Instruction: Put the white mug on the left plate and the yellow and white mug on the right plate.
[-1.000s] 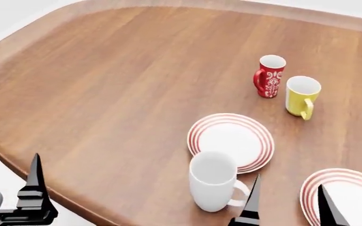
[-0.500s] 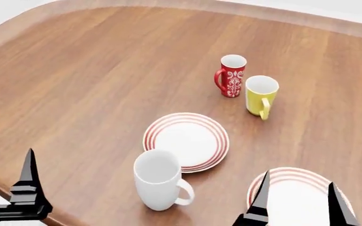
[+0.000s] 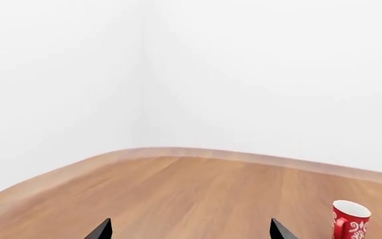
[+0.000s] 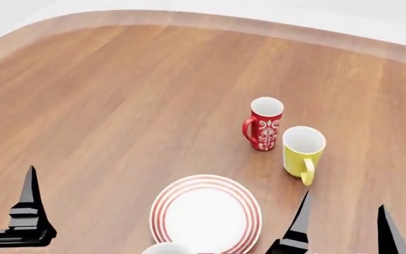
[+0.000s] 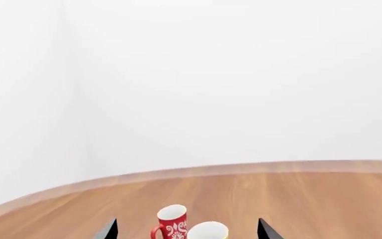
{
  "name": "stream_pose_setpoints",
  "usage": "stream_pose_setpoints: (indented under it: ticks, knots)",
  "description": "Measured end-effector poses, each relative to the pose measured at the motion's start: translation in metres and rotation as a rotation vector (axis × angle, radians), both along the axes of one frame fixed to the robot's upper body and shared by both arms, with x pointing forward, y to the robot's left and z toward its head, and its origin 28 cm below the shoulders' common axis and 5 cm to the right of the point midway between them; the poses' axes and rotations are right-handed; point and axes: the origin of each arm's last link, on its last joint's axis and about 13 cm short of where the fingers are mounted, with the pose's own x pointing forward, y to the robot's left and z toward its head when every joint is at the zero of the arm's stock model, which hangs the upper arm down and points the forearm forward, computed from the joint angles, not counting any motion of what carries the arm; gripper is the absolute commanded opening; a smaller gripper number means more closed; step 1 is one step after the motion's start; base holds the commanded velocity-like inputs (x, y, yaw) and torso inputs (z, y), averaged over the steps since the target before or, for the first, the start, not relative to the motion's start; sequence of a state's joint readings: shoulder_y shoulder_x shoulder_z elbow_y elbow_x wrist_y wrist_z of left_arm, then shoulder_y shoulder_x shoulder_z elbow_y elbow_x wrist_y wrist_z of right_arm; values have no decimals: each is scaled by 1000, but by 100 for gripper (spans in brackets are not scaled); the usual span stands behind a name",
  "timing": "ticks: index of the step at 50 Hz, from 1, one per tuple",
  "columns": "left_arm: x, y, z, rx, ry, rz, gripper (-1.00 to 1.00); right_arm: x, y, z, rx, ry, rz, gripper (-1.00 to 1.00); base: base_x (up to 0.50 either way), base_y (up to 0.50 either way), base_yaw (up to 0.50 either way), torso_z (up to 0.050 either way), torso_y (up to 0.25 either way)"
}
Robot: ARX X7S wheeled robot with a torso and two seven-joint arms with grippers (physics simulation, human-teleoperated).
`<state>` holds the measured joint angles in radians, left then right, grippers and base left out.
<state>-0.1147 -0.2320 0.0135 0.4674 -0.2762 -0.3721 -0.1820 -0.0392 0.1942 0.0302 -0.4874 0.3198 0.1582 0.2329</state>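
- Yellow and white mug [image 4: 303,152] upright, touching or just beside red mug [image 4: 264,124], beyond left plate [image 4: 206,214].
- Right gripper [image 4: 344,227] spread, empty.
- Left gripper [image 3: 189,230] spread, empty.

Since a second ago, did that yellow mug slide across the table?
No. The yellow and white mug keeps its spot just right of the red mug; only the head camera's view shifted.

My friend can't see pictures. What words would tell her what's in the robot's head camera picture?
A red patterned mug and a yellow and white mug stand side by side on a wooden table, with a red-ringed white plate nearer the robot. Both open grippers, left and right, poke in below, holding nothing.
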Motion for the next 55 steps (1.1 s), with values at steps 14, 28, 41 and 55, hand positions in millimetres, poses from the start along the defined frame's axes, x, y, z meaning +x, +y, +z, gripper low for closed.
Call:
stream_pose_setpoints:
  ticks: [14, 28, 41, 55]
  knots:
    - [0, 0, 1, 0, -3, 2, 100, 0, -1, 1, -2, -7, -7, 100, 356, 142, 0, 0, 1]
    - [-3, 3, 12, -39, -28, 52, 100, -34, -22, 1, -122, 24, 56, 100, 0, 0, 0, 0, 0]
    - [-5, 1, 23, -77, -71, 108, 100, -65, -56, 9, -271, 147, 224, 100, 0, 0, 0, 0, 0]
    - [-7, 1, 29, -90, -113, 142, 100, -86, -68, 23, -380, 245, 361, 100, 0, 0, 0, 0, 0]
